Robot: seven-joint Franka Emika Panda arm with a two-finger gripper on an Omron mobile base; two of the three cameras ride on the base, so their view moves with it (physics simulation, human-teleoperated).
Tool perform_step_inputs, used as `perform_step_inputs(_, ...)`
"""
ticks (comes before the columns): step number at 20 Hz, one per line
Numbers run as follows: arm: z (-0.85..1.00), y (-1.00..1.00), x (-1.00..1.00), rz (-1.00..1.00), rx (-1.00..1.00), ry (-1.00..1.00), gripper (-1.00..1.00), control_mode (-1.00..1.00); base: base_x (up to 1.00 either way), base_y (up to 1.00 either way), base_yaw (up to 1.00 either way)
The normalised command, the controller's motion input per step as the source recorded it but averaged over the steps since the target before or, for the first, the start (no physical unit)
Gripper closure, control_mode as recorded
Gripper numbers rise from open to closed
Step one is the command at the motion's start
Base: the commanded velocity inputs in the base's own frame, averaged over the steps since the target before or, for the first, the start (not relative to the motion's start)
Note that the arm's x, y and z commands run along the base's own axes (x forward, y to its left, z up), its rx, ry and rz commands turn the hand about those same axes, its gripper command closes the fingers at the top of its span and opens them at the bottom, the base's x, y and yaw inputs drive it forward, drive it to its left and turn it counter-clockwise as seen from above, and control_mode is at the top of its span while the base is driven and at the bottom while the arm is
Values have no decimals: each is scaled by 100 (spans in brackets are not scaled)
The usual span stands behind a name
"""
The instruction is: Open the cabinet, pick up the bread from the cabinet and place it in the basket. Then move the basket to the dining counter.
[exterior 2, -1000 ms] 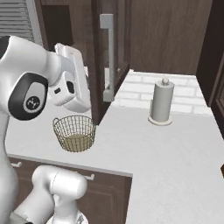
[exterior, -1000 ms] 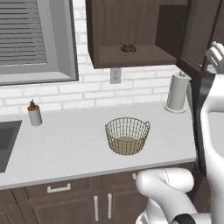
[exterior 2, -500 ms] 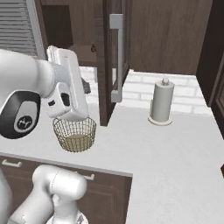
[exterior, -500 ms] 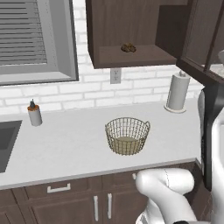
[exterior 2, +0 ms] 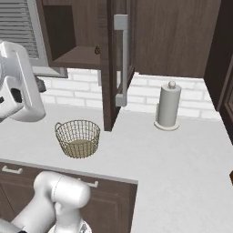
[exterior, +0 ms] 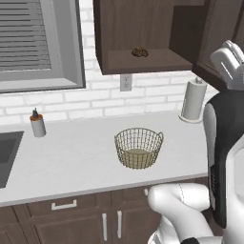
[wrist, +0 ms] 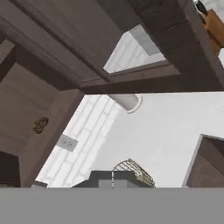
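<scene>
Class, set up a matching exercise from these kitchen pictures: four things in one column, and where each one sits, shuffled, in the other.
Things:
1. bread
2. basket
3. paper towel roll
4. small bottle

Places:
A. on the worktop near the sink
B. on the shelf of the open cabinet
C. upright on the worktop by the brick wall, right of the cabinet door
D. empty on the worktop below the cabinet

Pairs: 1-B, 2-D, 3-C, 4-A

A glossy white arm (exterior: 178,202) of rounded, bulbous segments with dark bands at its joints.
</scene>
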Motion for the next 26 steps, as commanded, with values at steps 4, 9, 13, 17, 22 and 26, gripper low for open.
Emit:
perform_step_inputs(4,4,50,1,47,-9,17,100,-100,0,0,0)
perform_step_inputs(9,-46,30,50,58,-14,-16,100,-100,0,0,0)
perform_step_inputs(13,-27,25,58,45,-18,-24,100,-100,0,0,0)
perform_step_inputs(17,-3,14,62,8,-20,-22,-100,-100,0,0,0)
perform_step_inputs(22,0,8,60,0,-10,-3,-100,-100,0,0,0)
perform_step_inputs(26,9,-4,40,4,-1,2,-100,-100,0,0,0)
